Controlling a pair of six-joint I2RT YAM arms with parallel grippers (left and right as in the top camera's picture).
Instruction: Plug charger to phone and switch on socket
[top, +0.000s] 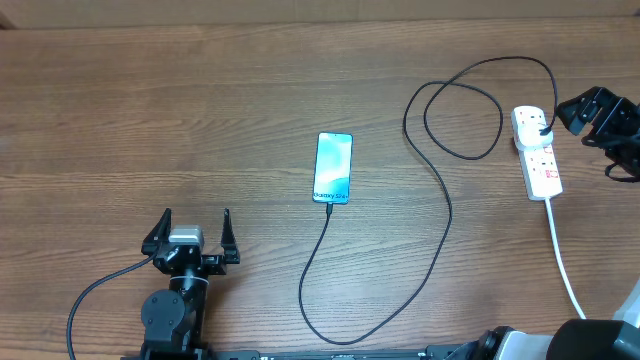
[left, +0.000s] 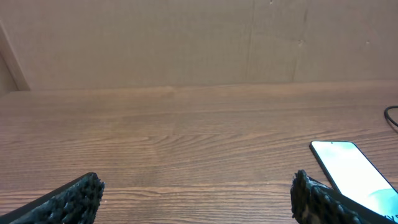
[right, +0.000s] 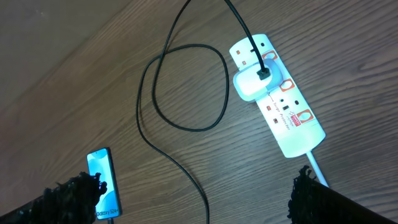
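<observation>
Left gripper (top: 196, 218) and right gripper (right: 193, 194) gape empty. Lit teal phone (top: 333, 167) lies ahead-right of left fingers (left: 74, 200); looping black charger (top: 446, 215) joins it to white socket (right: 278, 102) just left of right fingers (right: 73, 196).

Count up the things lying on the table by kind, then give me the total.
Phone: 1
Charger: 1
Socket: 1
Total: 3

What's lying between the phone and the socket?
Only the charger: its black cable loops across the table between phone and socket. The overhead view shows it best.
</observation>
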